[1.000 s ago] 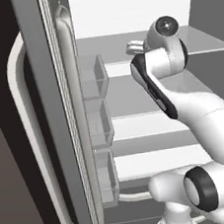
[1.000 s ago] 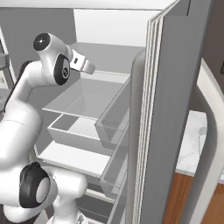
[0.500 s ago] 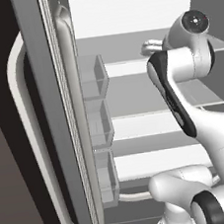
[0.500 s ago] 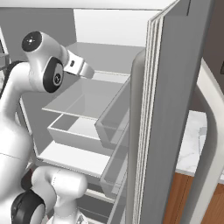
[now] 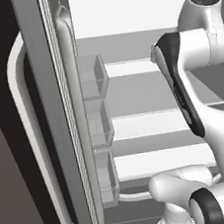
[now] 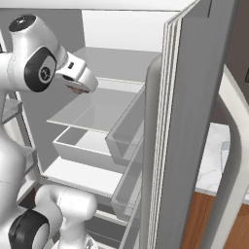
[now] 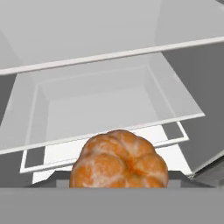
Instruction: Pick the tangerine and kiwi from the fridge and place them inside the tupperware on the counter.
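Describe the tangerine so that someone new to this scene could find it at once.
Start at the open fridge with its grey shelves. In the hand view, the tangerine sits close at the bottom, above a grey shelf and a drawer. It is the one round orange, segmented thing among grey and white surfaces.

Fridge (image 6: 121,58) doors open; shelf (image 6: 92,114) and drawer (image 6: 80,146) bare; door bins (image 5: 93,76) flank left.

Grey fridge (image 6: 194,121) shelves (image 6: 92,114) carry a clear drawer (image 7: 96,109).
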